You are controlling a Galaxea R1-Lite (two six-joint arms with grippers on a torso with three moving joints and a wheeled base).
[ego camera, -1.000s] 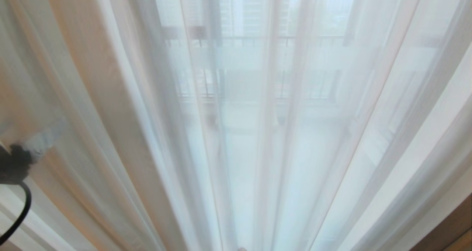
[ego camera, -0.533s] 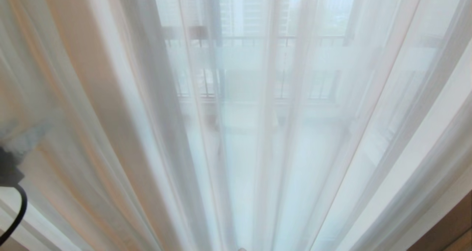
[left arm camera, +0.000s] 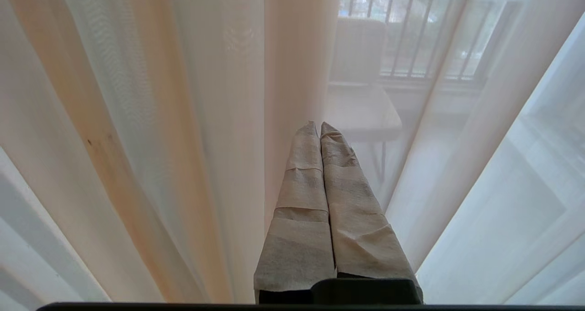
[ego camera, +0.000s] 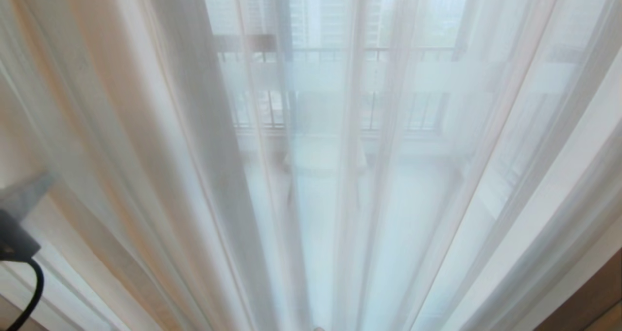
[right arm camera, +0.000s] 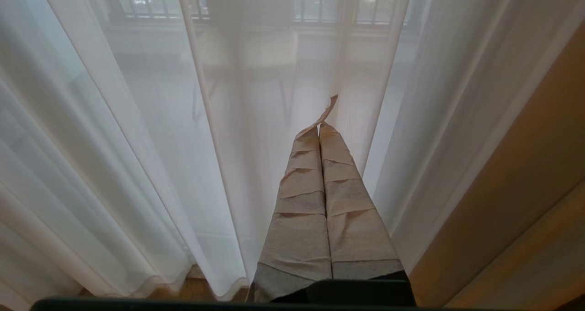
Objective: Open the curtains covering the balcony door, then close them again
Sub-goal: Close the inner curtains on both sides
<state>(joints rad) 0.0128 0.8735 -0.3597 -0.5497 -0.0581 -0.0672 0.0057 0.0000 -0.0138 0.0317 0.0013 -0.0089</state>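
Observation:
Sheer white curtains point(ego camera: 340, 200) hang shut across the whole head view. A tan curtain point(ego camera: 97, 102) shows through the sheer at the left. The balcony door point(ego camera: 320, 102) is dim behind the cloth, with a railing beyond it. My left gripper point(left arm camera: 319, 124) is shut, its taped fingers point(left arm camera: 301, 201) pressed together right beside a hanging fold point(left arm camera: 283, 73). No cloth shows between them. In the head view its dark body point(ego camera: 14, 238) and fingers appear at the left edge. My right gripper point(right arm camera: 320, 127) hangs shut and empty low in front of the sheer, a loose tape end curling off its tip.
A chair point(left arm camera: 361, 96) on the balcony shows through the curtain. The sheer hem ends just above a wooden floor point(right arm camera: 192, 288). A tan-brown surface point(right arm camera: 525, 187) borders the curtains on the right. A black cable point(ego camera: 29, 297) loops under my left arm.
My left gripper has closed at the left edge of the head view. The folds at the left have shifted a little. The right arm has not moved.

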